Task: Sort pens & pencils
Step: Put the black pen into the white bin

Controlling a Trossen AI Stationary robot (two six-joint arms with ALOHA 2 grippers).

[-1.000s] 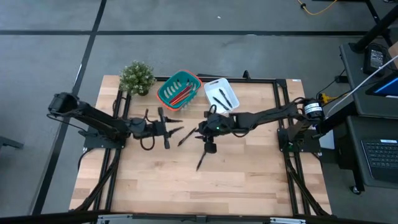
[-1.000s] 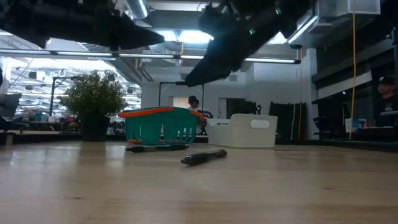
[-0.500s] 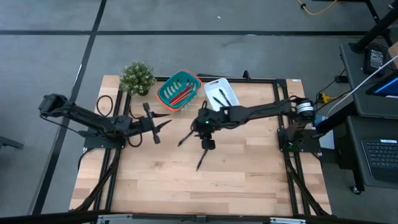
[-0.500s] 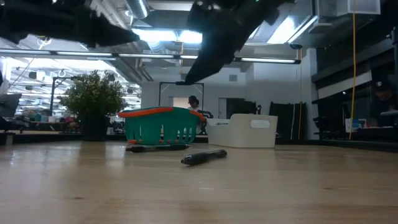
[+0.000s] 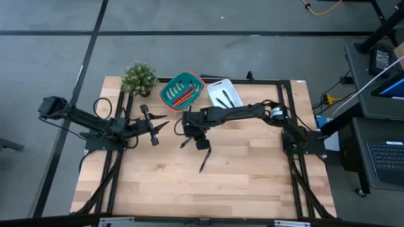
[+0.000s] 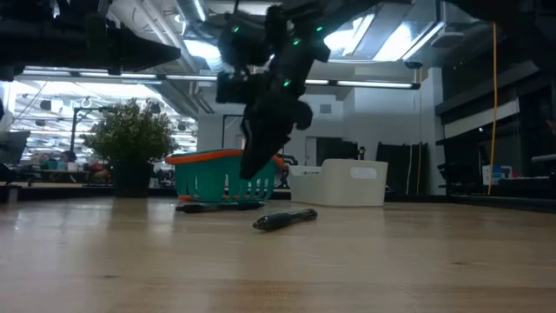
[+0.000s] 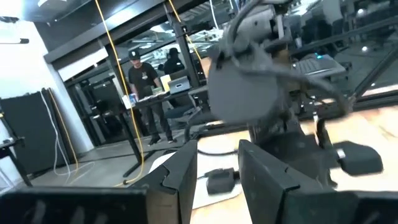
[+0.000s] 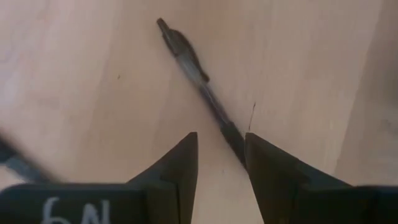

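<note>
A black pen (image 8: 200,74) lies flat on the wooden table (image 5: 252,183); it is also the pen (image 5: 187,140) in the high view. My right gripper (image 8: 219,142) hangs open just above its near end, pointing steeply down, and touches nothing. A second black pen (image 5: 203,162) lies nearer the table's front edge. Red pencils (image 5: 183,96) lie in a teal basket (image 5: 170,88), and black pens (image 5: 225,99) lie in a white tray (image 5: 232,89). My left gripper (image 5: 164,123) is open and level, left of the middle.
A potted plant (image 5: 139,78) stands at the far left corner, beside the basket. A black frame (image 5: 287,126) runs along the table's sides. Bare wood stretches across the near half of the table. People stand in the room beyond the table.
My right gripper has swung toward the table's left edge and tipped from a shallow slant to steeply down, ending over the farther loose pen. My left gripper has drawn back toward the table's left edge. Both loose pens have stayed where they were.
</note>
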